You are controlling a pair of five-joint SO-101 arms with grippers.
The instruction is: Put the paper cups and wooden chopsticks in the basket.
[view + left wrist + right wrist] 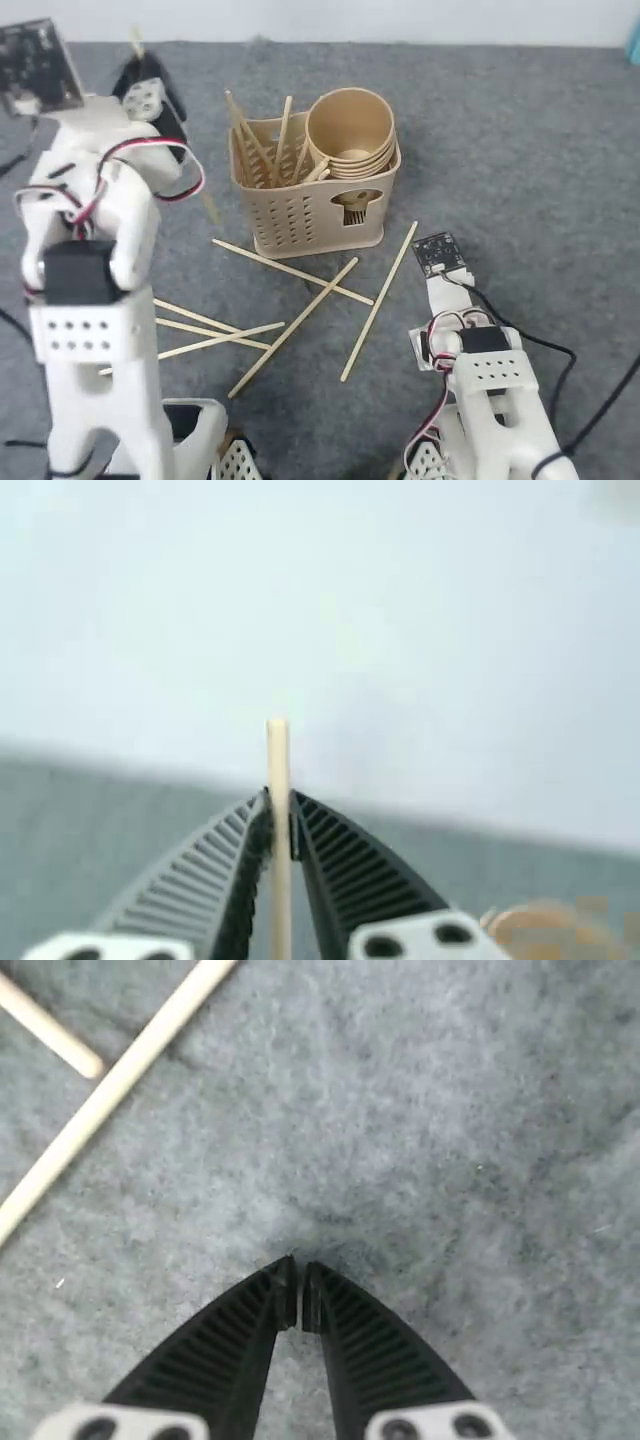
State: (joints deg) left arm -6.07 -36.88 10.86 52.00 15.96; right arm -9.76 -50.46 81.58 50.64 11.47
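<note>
Chopstick (277, 765) pinched in left hand (280, 815), raised off the bench (520, 150), long axis steep, tip up. Basket (300, 215) near, to its right, cups (350, 130) inside. Right hand (300, 1295) closed, empty, low beside loose sticks (290, 270).

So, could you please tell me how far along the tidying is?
Done: the cups are stacked in the basket with a few chopsticks. In hand: the left arm's fingers are shut on one chopstick, raised. Left: several loose chopsticks lie on the mat.
</note>
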